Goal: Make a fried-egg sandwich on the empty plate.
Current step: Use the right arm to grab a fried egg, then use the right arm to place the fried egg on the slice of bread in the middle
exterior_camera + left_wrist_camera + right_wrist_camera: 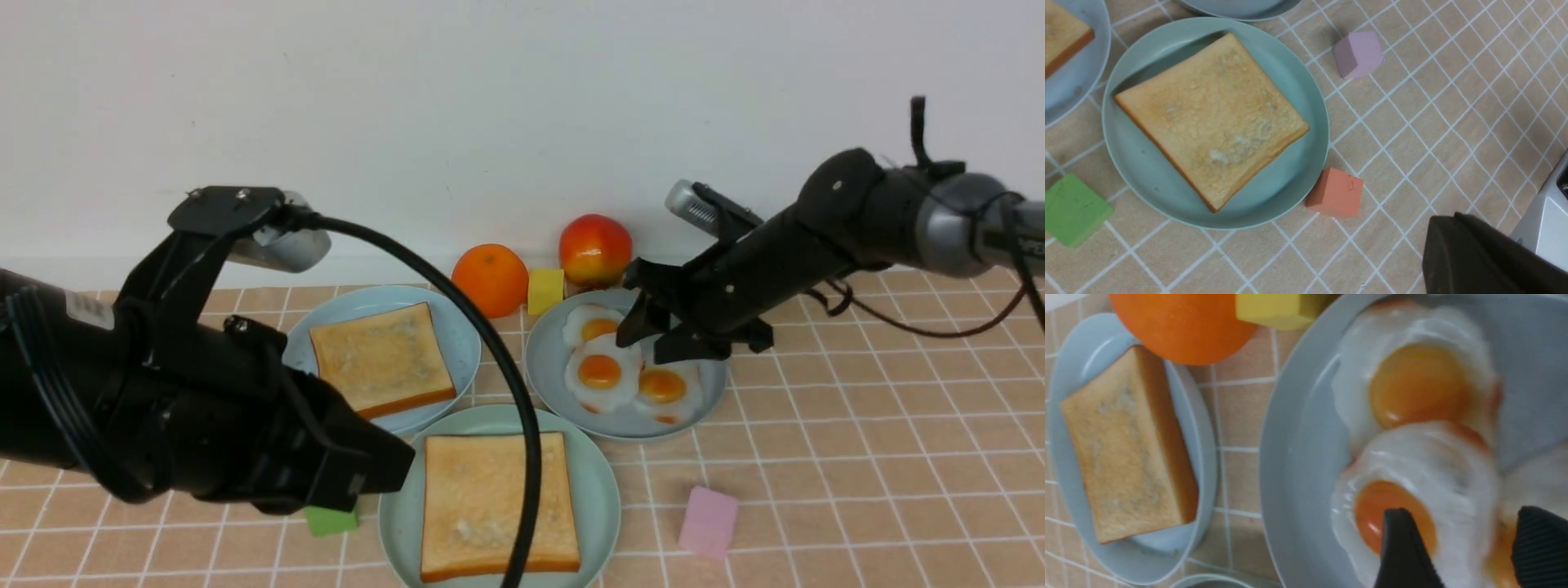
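My right claw (1470,547) hangs with jaws apart over the overlapping fried eggs (1433,465) on the grey-blue plate (1290,477), centre-right in the front view. My left claw (392,469), lower left, is pinched together on nothing. Since the eggs overlap, I judge a pinch may drag two or slip off. One toast slice (494,502) lies on the mint-green plate (600,482), bottom centre. The other toast (380,355) sits on the sky-blue plate (457,327). My left arm's cable (522,408) arcs across the mint-green plate, and a pink block (708,510) lies nearby.
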